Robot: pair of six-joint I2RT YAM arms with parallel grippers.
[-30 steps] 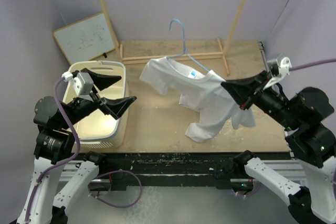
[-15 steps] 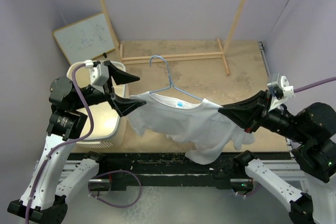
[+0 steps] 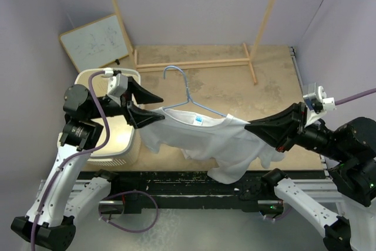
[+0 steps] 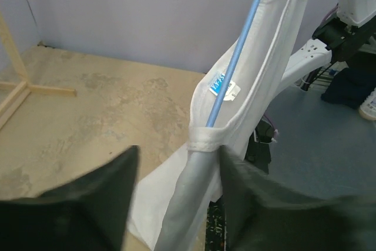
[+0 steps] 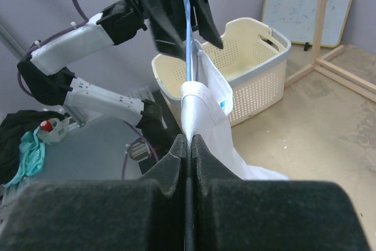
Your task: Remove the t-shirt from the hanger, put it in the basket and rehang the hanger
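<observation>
- The t-shirt (image 3: 205, 139) hangs in the air over the near edge of the table (image 3: 235, 80), pulled out between the two arms, with its long axis running left to right.
- The right gripper (image 3: 247, 126) is pressed together on the shirt's right shoulder. Its own wrist view shows white cloth feeding straight into the pinch. Whether the wire is caught in there too, I cannot tell.
- The left gripper (image 3: 163, 109) is the nearer one to the other shoulder. Its jaws stand apart with the bunched cloth of that shoulder between them, and nothing is clamped yet.
- The hanger (image 4: 231, 63) is inside the shirt, and its wire comes out of the bunched shoulder and runs along the shirt's axis.
- My guess is that the coming move depends on closing on cloth alone, because the wire sits right at that fold.
- The overhead view shows the whole span and the hook pointing toward the back of the table. It also shows the gap at the left jaws.
- The left wrist view shows a gap on one side of the cloth roll, and the blue label (image 4: 224, 89) beside the wire.
- The basket (image 5: 252, 69) stands below the left arm (handy for later).
</observation>
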